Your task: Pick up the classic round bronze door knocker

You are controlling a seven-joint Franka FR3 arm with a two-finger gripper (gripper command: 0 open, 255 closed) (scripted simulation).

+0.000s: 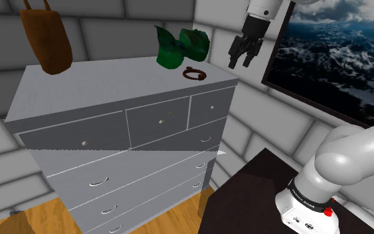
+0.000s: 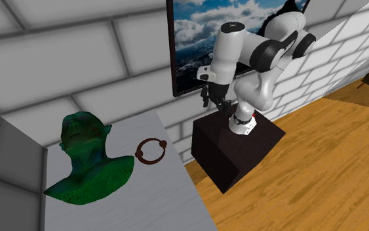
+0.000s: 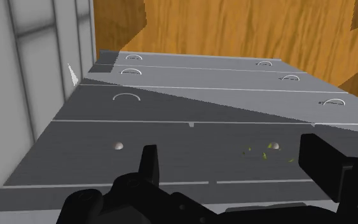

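- One grey chest of drawers (image 1: 112, 80). Its top carries everything you need, and its drawer fronts show past the fingers in the wrist view.
- One framed mountain landscape (image 1: 338, 53), on the block wall behind the arm.
- One white Franka arm (image 1: 351, 159), rising from its base to the gripper above.
- One dark box stand (image 1: 258, 193), on the wooden floor beside the chest's end.
- One brown bag-like object (image 1: 46, 36), at the end of the top toward the shoulder view's left, well apart from your target.
- One green bust (image 1: 181, 45), just beside the knocker, on the side away from the arm.
- One black two-finger gripper (image 1: 242, 58).
  - Its fingers stand apart with nothing between them.
  - It hangs above the level of the top and beyond the chest's end, fingers pointing down.
- One round brown-bronze door knocker (image 1: 194, 74).
  - It lies flat on the top, near the corner closest to the arm, with the hole facing up.
  - From your gripper it lies down and toward the shoulder view's left, so you will likely have to cross over the chest's edge before descending.
  - Being a ring, it has no true long axis.
  - Two small knobs appear to sit on opposite sides of the rim. The line through them runs roughly across the second exterior view.
  - Pinching one stretch of rim, clear of the bust, looks the safer approach.
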